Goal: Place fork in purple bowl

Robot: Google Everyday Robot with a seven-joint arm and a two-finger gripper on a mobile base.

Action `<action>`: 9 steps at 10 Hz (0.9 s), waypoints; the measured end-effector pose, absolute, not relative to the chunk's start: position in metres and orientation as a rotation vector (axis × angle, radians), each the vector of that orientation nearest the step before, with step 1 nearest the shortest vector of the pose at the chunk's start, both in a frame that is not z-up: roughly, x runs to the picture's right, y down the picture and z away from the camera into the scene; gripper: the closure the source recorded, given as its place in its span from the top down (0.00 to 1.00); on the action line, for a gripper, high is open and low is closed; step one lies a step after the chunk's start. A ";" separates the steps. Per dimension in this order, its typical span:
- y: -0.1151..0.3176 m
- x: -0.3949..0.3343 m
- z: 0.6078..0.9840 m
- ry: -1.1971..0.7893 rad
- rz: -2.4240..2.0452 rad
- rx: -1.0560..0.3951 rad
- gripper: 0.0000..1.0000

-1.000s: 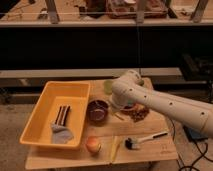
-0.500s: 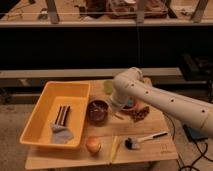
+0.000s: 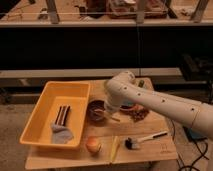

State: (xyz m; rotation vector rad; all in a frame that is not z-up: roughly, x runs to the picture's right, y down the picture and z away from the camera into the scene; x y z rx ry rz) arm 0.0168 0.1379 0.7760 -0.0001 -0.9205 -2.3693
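Observation:
The purple bowl (image 3: 95, 109) sits on the wooden table (image 3: 155, 150), just right of the yellow tub. My white arm reaches in from the right and bends down. My gripper (image 3: 106, 110) hangs at the bowl's right rim, partly over it. A thin pale sliver (image 3: 114, 118) sticks out under the gripper at the bowl's right edge. It may be the fork, but most of it is hidden by the gripper.
A big yellow tub (image 3: 47, 107) at left holds dark utensils and a grey cloth. An orange-brown fruit (image 3: 93, 145) and a pale yellow strip (image 3: 113, 148) lie at the front. A white-handled brush (image 3: 145, 139) lies front right. Brown items (image 3: 136, 114) sit behind the arm.
The arm has moved slightly left. The gripper has moved from right of the purple bowl to its right rim.

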 end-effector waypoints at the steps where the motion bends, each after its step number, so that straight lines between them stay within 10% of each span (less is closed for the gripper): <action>1: 0.139 0.015 0.779 -0.922 -2.363 -0.008 0.12; 9: 0.114 0.040 0.791 -0.867 -1.962 0.126 0.80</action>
